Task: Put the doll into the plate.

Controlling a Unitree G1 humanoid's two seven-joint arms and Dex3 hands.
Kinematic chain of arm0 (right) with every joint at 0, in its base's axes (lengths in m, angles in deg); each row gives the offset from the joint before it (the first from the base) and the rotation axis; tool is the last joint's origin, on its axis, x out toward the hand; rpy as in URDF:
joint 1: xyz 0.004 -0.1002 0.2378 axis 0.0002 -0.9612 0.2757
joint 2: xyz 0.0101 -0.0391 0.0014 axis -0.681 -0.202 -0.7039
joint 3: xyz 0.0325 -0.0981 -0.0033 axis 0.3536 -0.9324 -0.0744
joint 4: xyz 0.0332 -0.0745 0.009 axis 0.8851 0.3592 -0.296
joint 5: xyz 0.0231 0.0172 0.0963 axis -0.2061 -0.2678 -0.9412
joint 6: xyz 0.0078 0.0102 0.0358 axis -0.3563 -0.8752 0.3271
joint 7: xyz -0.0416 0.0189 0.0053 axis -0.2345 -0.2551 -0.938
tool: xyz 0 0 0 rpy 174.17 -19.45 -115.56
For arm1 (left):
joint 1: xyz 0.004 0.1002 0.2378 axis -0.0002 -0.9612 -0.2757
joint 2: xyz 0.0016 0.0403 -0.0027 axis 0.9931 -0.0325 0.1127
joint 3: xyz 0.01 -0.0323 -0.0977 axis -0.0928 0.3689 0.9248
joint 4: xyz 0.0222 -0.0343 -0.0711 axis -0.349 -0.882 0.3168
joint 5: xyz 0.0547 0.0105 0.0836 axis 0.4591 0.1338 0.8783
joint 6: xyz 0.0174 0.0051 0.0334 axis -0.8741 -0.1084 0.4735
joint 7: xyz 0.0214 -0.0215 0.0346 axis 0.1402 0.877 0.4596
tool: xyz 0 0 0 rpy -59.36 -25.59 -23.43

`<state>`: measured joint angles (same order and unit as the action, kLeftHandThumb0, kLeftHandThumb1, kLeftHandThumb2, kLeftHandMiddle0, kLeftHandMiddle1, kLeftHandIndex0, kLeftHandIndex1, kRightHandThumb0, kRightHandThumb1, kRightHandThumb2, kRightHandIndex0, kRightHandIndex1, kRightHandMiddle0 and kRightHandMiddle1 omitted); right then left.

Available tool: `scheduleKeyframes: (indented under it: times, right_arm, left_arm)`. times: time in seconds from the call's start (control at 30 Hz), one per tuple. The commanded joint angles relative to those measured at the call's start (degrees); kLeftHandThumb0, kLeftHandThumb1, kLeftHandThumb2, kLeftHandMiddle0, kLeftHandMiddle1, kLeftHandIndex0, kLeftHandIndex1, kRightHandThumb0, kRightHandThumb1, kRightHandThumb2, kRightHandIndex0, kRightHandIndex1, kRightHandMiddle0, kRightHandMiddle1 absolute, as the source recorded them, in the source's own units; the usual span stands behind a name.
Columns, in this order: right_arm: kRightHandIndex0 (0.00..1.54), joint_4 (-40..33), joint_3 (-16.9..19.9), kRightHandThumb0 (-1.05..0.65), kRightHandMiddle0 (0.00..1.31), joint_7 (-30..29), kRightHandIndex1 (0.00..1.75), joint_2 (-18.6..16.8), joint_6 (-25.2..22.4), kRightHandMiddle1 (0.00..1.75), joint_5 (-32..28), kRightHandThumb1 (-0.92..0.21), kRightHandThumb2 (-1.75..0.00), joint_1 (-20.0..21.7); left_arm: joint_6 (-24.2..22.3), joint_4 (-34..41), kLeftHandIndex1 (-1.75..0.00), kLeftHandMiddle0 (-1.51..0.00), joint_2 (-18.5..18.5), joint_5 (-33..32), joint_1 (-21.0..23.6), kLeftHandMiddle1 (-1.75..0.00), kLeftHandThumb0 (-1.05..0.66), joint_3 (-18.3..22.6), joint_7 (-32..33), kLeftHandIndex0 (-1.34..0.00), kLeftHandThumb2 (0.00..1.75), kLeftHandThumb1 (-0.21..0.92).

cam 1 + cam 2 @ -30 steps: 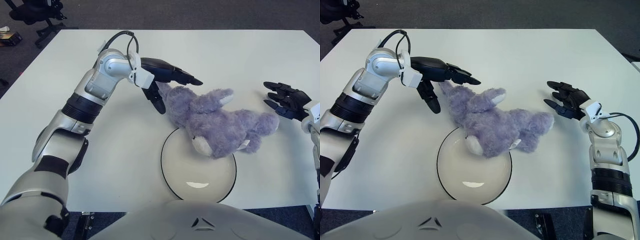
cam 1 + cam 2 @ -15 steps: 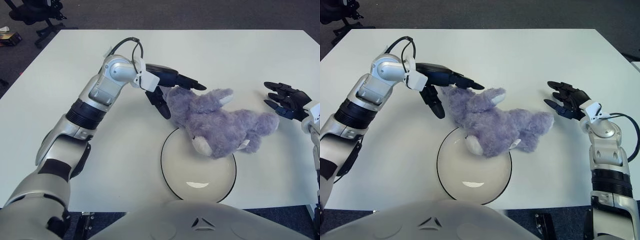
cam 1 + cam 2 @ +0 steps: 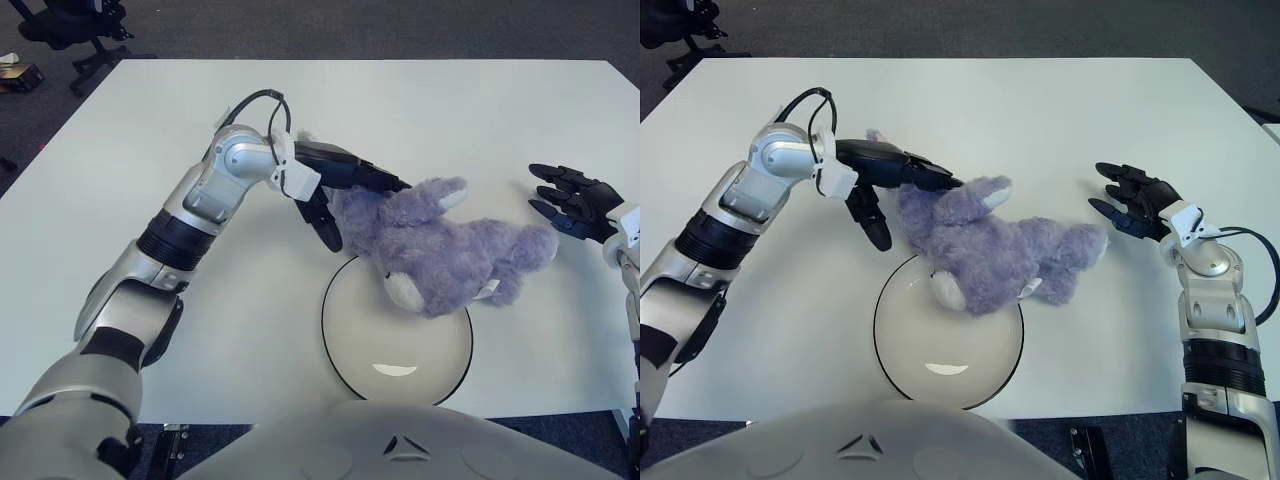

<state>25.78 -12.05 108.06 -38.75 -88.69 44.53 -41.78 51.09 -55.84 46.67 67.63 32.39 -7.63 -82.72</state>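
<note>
A fluffy purple doll (image 3: 440, 245) lies on its side on the white table, its lower paw and belly overlapping the far rim of the white, dark-edged plate (image 3: 395, 345). My left hand (image 3: 340, 195) straddles the doll's left end: the long fingers (image 3: 360, 172) reach across its top and the thumb (image 3: 322, 225) hangs down its left side. A tuft of purple fur pokes out behind the wrist. The fingers look spread, not clamped. My right hand (image 3: 570, 200) shows to the right of the doll, apart from it, fingers spread.
The plate sits near the table's front edge (image 3: 250, 415), just above my torso. The table is white and wide on all sides. An office chair (image 3: 70, 25) stands on the dark floor beyond the far left corner.
My left hand has moved right and down onto the doll's left end, fingers now over its fur. The doll and plate have stayed put. The right hand has not moved.
</note>
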Motion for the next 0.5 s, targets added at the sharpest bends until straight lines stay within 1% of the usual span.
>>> scheduleKeyframes:
  times: [0.0,0.1,0.23,0.47]
  right_arm:
    - [0.46,-0.4,0.2,-0.68,0.42,-0.3,0.01,0.1,-0.4,0.01,-0.1,-0.92,-0.36,-1.1]
    - [0.46,-0.6,0.3,-0.68,0.42,-0.2,0.01,0.1,-0.4,0.01,-0.1,-0.92,-0.36,-1.3]
    - [0.46,-0.7,0.4,-0.68,0.42,-0.2,0.0,0.1,-0.3,0.01,-0.2,-0.92,-0.36,-1.4]
    - [0.46,-1.3,0.5,-0.68,0.42,-0.3,0.0,0.2,-0.7,0.01,-0.2,-0.92,-0.36,-1.7]
  left_arm:
    - [-2.8,1.2,-0.02,-0.16,-0.8,1.9,-1.1,-0.01,-0.92,-0.7,1.6,-0.16,0.06,0.92]
    - [-3.9,2.0,-0.02,-0.16,-1.0,2.4,-1.4,0.0,-0.91,-0.8,1.8,-0.17,0.05,0.92]
    - [-4.3,2.1,-0.02,-0.17,-1.0,2.8,-1.6,0.0,-0.87,-1.0,2.2,-0.18,0.03,0.91]
    - [-2.9,0.9,-0.02,-0.18,-1.0,4.3,-0.9,-0.01,-0.81,-1.5,3.0,-0.19,0.01,0.9]
